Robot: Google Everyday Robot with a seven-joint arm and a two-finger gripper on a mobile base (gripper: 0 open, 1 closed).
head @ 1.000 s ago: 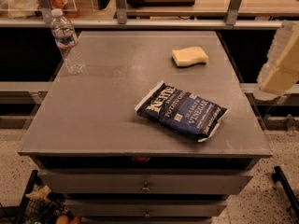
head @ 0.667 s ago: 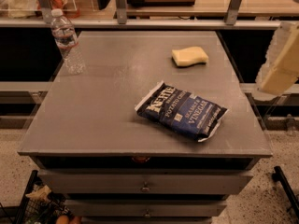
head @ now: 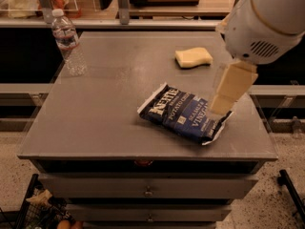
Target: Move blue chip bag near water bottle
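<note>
The blue chip bag [head: 182,113], dark navy with white "Kettle" lettering, lies flat on the grey table [head: 95,123], right of centre and near the front. The water bottle [head: 68,43], clear with a white cap and a label band, stands upright at the table's far left corner. My gripper [head: 228,90] hangs from the white arm [head: 267,23] at the upper right. It is well above the right end of the bag. The bag and the bottle are far apart.
A pale yellow sponge [head: 193,57] lies at the back right of the table. Drawers [head: 148,191] sit under the tabletop. A shelf with a rail [head: 143,23] runs behind the table. A wire basket [head: 33,209] stands on the floor at the lower left.
The arm has swung in from the right edge and now stands over the right end of the chip bag. The bag, bottle and sponge have not moved.
</note>
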